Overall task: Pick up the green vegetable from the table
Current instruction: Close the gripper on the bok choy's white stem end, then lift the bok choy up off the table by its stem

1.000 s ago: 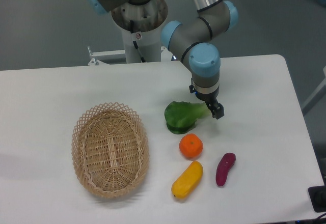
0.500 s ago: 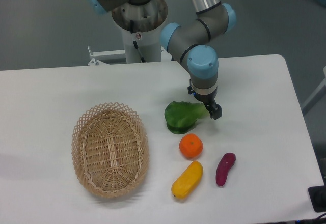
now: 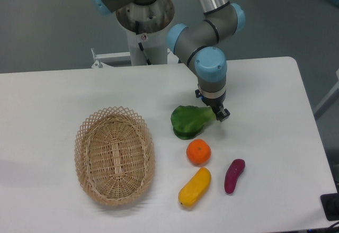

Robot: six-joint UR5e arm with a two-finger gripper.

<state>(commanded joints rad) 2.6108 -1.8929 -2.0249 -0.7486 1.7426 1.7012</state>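
The green vegetable [image 3: 189,121] lies near the middle of the white table [image 3: 265,90], its dark leaves to the left and its pale stem pointing right. My gripper [image 3: 218,113] hangs straight down over the stem end, its fingers shut on the stem. The leafy part appears to rest on the tabletop.
An oval wicker basket [image 3: 114,154] stands to the left. In front of the vegetable lie an orange [image 3: 198,152], a yellow oblong vegetable [image 3: 194,187] and a purple sweet potato [image 3: 234,176]. The robot's base column [image 3: 144,26] stands behind the table's far edge.
The gripper has shifted slightly down at the stem end over the last second. The green vegetable has barely moved.
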